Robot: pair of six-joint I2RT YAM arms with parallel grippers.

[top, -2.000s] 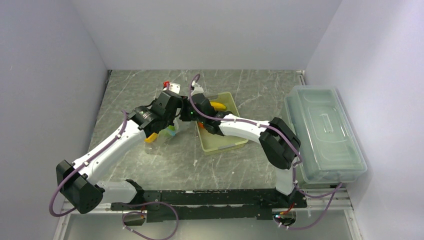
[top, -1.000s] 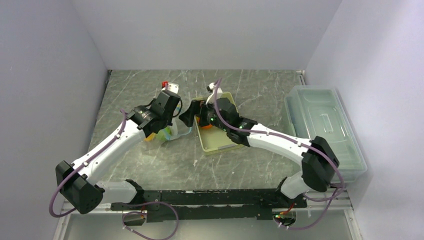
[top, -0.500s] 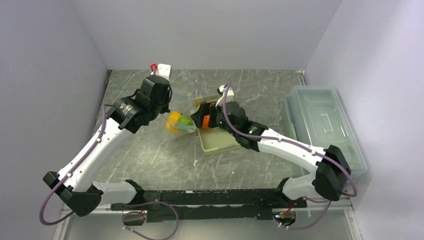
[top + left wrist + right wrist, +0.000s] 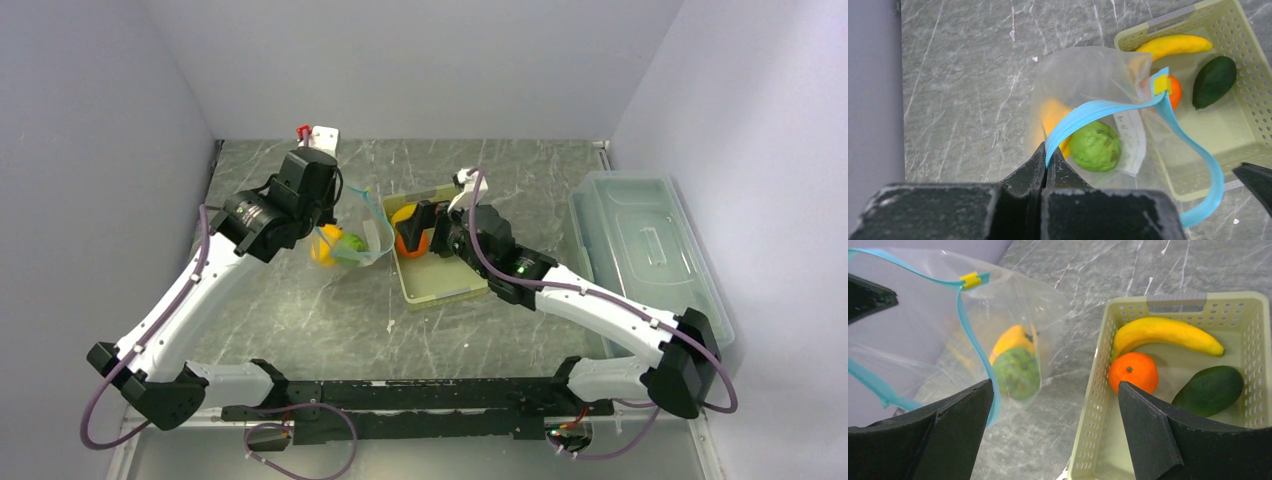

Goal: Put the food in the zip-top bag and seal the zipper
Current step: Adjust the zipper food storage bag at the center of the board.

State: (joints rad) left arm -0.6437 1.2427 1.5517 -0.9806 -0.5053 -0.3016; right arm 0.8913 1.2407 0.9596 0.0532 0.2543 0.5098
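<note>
Left wrist: left gripper [image 4: 1046, 164] pinches the zipper [image 4: 1108, 107], jaws closed tight.
Bag: zip-top bag [image 4: 1083, 70] open-mouthed, just beside basket [image 4: 1250, 60]; holds green ball [image 4: 1095, 146], pepper [image 4: 1053, 117].
Basket contents: banana [image 4: 1173, 45], orange fruit [image 4: 1176, 93], dark-green fruit [image 4: 1214, 81].
Right wrist: right gripper [image 4: 1055, 385] spread wide, empty.

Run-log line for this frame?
left claw: shut on zipper, zip-top bag mouth open | right claw: open, empty | bagged: green ball, pepper | basket: banana, orange fruit, dark green fruit

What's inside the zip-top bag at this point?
Two pieces show through the zip-top bag: a green ball and a yellow-orange pepper beside it. Whether anything lies beneath them cannot be seen.
</note>
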